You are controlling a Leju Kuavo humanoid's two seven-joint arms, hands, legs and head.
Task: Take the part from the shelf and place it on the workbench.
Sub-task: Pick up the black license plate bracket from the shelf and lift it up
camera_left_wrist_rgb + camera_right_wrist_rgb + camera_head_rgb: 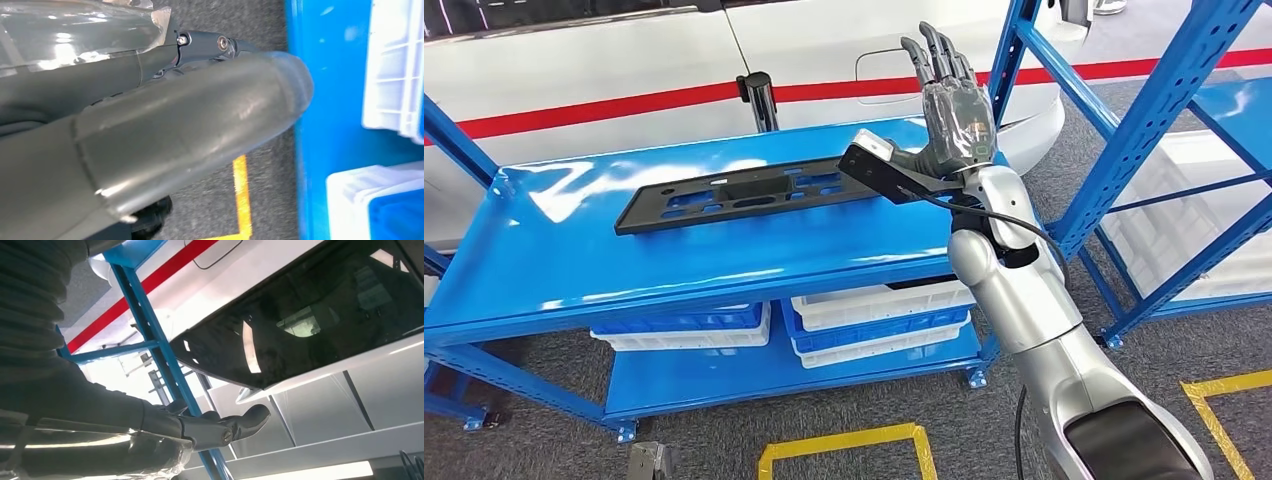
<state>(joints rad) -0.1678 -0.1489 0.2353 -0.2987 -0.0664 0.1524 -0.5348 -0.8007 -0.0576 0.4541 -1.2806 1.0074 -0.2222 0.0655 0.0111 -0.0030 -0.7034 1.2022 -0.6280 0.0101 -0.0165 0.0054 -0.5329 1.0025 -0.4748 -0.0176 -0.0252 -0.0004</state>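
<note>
A long flat black part (pixel 754 195) with several cut-outs lies on the top of the blue workbench (pixel 574 260). My right hand (pixel 949 100) is raised above the bench's right end, just right of the part, fingers straight and apart, holding nothing. In the right wrist view the same hand (pixel 150 435) has its fingers stretched out against a blue shelf post (pixel 150 335). My left hand (pixel 150 130) hangs low over the floor beside the bench's lower shelf; its thick thumb hides the other fingers.
A blue shelf rack (pixel 1164 110) with white crates stands at the right. White and blue crates (pixel 874 320) sit on the bench's lower shelf. A white car with a red stripe (pixel 674 50) stands behind. Yellow floor tape (pixel 844 445) marks the grey carpet.
</note>
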